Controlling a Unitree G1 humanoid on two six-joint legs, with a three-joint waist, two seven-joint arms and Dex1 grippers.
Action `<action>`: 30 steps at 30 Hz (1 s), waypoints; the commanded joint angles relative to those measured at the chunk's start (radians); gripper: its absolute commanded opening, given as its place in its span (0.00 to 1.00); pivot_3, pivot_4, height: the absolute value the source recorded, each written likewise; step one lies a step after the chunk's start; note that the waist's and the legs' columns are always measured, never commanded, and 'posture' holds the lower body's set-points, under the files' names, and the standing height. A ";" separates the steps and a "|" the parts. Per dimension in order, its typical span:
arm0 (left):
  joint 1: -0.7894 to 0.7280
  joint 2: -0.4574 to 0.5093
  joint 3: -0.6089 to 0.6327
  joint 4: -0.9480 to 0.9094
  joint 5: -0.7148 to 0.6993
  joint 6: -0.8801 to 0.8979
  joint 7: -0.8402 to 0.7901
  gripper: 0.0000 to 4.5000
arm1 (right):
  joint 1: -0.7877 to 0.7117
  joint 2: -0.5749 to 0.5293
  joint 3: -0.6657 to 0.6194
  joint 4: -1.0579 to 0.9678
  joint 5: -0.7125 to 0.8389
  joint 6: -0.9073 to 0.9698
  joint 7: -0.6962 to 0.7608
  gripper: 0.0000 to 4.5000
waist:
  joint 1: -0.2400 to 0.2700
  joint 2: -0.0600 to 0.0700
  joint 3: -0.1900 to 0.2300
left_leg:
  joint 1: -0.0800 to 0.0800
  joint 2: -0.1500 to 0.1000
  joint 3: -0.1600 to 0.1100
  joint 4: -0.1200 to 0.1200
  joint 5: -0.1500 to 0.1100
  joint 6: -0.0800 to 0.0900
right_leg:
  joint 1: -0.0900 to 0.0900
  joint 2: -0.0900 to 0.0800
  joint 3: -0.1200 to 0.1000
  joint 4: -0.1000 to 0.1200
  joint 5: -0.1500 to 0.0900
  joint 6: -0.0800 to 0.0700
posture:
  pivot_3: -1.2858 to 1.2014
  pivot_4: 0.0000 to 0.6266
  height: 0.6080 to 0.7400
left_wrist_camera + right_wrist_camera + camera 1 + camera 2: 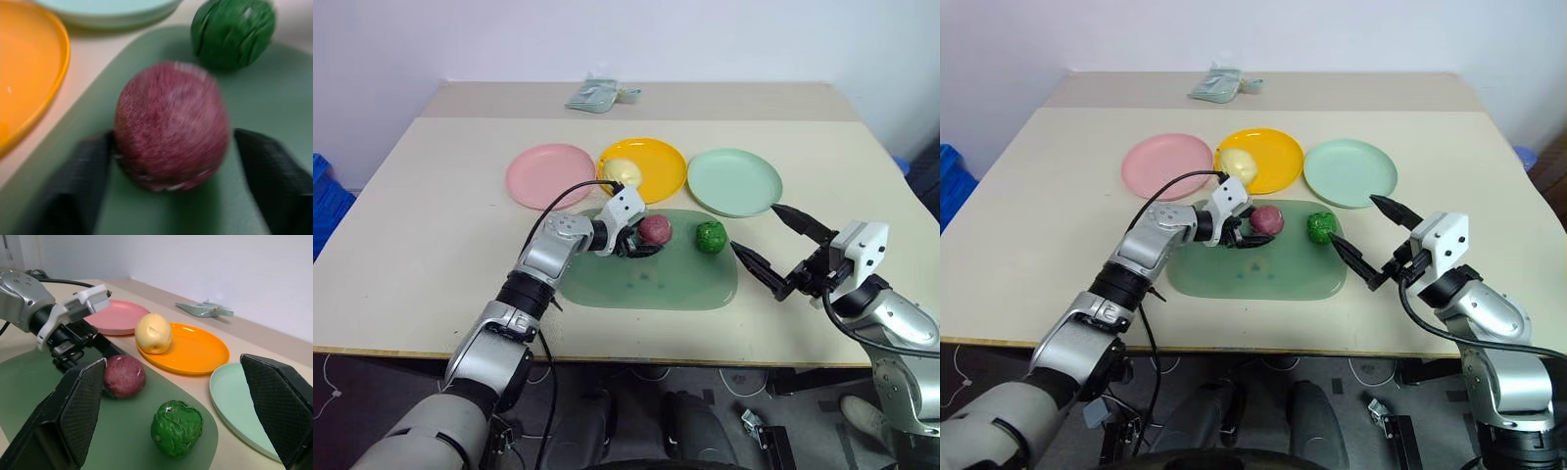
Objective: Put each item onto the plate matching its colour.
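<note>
**Left eye view.** On the beige table (431, 215), three round shallow plastic plates stand in a row. From the bright yellow plate (668, 157) in the middle, the pink plate (551, 175) lies at 9 o'clock and the mint green plate (735, 181) at 3 o'clock. The pale yellow lemon-like toy fruit (622, 171) rests on the yellow plate's 8 o'clock side.

At 6 o'clock from that plate lies a dull green rounded-rectangle mat (646, 282). It carries the round maroon-red toy fruit (656, 230), and the bumpy dark green toy vegetable (710, 236) sits near it at 3 o'clock, not touching. The left gripper (641, 245) reaches the maroon fruit from its 8 o'clock side. The right gripper (754, 228) hovers at 3 o'clock from the vegetable with its jaws spread wide and nothing between them. A crumpled pale pouch (597, 95) lies at the table's far edge.

**Left wrist view.** The left gripper's black fingers (85, 176) are closing around the maroon fruit, one on each flank. One finger presses it. Blur hides whether the other quite touches. The fruit sits on the mat.

**Right wrist view.** The right gripper's fingers (83, 406) stand far apart, gripping nothing. The vegetable lies on the mat between and beyond them.
</note>
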 commanded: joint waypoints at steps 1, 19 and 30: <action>-0.018 0.002 0.043 -0.044 -0.021 -0.018 0.012 0.60 | 0.000 0.000 -0.029 -0.051 0.004 -0.018 -0.007 1.00 | -0.001 0.000 0.000 | 0.000 0.000 0.000 0.000 0.000 0.000 | 0.000 0.000 0.000 0.000 0.000 0.000 | 0.52 0.24 1.00; 0.150 0.062 0.407 -0.451 -0.129 0.267 0.473 0.60 | -0.093 0.012 0.023 0.061 -0.003 -0.052 0.056 1.00 | 0.006 0.000 0.000 | 0.000 0.000 0.000 0.001 0.000 0.000 | 0.001 0.000 0.000 0.000 0.000 0.000 | 0.52 0.24 1.00; -0.143 -0.006 0.418 0.162 0.008 -0.019 0.852 0.60 | -0.165 0.018 0.060 0.105 -0.014 -0.058 0.070 1.00 | 0.000 0.000 0.000 | 0.000 0.000 -0.001 0.000 0.001 -0.001 | 0.000 0.000 -0.001 0.001 0.000 0.000 | 0.52 0.24 1.00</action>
